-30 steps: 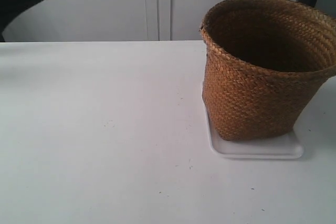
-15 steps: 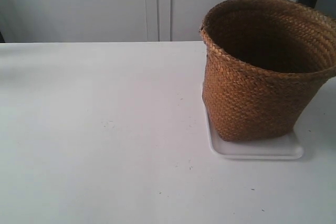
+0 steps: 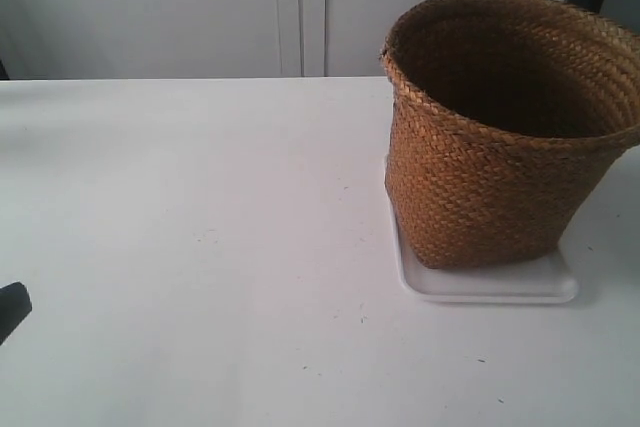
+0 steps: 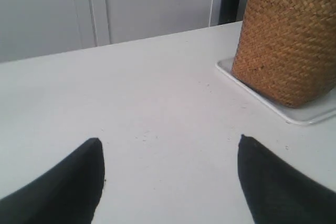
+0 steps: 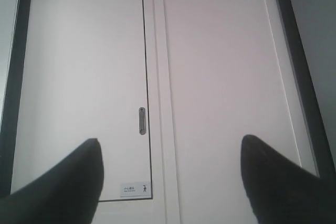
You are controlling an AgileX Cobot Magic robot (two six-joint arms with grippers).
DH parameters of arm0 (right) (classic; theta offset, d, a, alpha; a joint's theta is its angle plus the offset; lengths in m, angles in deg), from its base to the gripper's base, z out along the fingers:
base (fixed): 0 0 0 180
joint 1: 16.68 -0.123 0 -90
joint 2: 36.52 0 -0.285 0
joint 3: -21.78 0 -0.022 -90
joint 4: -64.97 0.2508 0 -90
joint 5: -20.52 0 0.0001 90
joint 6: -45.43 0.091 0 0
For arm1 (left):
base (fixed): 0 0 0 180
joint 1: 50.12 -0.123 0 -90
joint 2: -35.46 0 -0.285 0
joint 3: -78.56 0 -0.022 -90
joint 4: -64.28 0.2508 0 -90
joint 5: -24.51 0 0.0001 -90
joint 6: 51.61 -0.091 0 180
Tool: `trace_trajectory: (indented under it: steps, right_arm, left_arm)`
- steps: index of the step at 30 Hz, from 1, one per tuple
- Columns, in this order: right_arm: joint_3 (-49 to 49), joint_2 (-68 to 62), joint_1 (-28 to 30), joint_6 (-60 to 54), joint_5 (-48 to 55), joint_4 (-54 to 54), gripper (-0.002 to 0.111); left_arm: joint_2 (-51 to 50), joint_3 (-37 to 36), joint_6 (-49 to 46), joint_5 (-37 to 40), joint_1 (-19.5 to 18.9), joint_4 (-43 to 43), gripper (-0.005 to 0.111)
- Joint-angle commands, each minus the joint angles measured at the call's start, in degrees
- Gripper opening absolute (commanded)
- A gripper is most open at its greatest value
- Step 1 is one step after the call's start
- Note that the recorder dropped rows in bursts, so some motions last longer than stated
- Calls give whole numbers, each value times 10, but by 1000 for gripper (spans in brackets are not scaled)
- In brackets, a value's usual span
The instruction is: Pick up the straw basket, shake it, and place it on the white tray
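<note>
The tall round brown woven-straw basket (image 3: 480, 187) stands upright on the shallow white rectangular plastic tray (image 3: 500, 289), on the white table (image 3: 200, 207). The left gripper (image 4: 169, 139) hovers low over that table, fingers spread and empty — the right gripper (image 5: 171, 139), likewise parted and holding nothing, faces a white cabinet door (image 5: 210, 77).

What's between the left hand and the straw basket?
In the left wrist view, only bare table lies between the left hand and the straw basket, apart from the rim of the white tray beneath it.
</note>
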Motion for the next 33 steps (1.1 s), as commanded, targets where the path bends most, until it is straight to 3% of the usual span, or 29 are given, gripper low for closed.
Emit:
trace_trajectory:
  steps: [1, 5, 8, 12, 15, 20, 24, 33]
  right_arm:
    - [1, 1, 0, 2, 1, -2, 68]
    - [1, 1, 0, 2, 1, -2, 68]
    - [1, 1, 0, 2, 1, -2, 68]
    - [1, 1, 0, 2, -2, -2, 68]
    - [1, 1, 0, 2, -1, -2, 68]
    - [1, 1, -1, 2, -3, -2, 68]
    - [1, 1, -1, 2, -2, -2, 68]
    - [1, 1, -1, 2, -2, -2, 68]
  left_arm:
    - [7, -2, 15, 29, 14, -135, 74]
    - [19, -2, 15, 78, -36, -255, 74]
    - [52, -14, 15, 91, -96, -255, 74]
    - [114, -59, -5, 53, -168, -252, 74]
    - [151, -59, -57, 109, -208, -248, 74]
    - [151, -59, -232, 119, -226, -244, 74]
    - [151, -59, -339, 218, -226, -246, 74]
    - [151, -59, -311, 258, -226, -254, 74]
